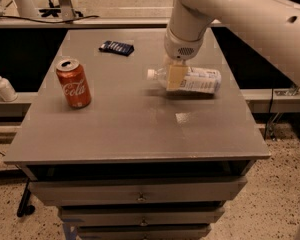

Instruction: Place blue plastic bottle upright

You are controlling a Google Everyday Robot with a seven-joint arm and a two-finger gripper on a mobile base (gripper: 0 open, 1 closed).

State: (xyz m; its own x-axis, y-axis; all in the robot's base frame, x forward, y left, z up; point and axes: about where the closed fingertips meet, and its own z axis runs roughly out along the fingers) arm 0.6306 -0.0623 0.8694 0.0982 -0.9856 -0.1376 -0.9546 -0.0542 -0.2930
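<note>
The blue plastic bottle (197,80) lies on its side on the grey table (135,129), right of centre. Its white cap (150,74) points left and sits slightly higher than its base. My gripper (176,77) comes down from the white arm onto the bottle's shoulder. A tan finger pad (176,78) presses the near side of the bottle, and the other finger is hidden behind it. The gripper is shut on the bottle.
A red Coca-Cola can (74,83) stands upright at the table's left. A dark blue packet (117,47) lies at the back. A small white pump bottle (2,86) stands on a ledge beyond the left edge. Drawers sit under the tabletop.
</note>
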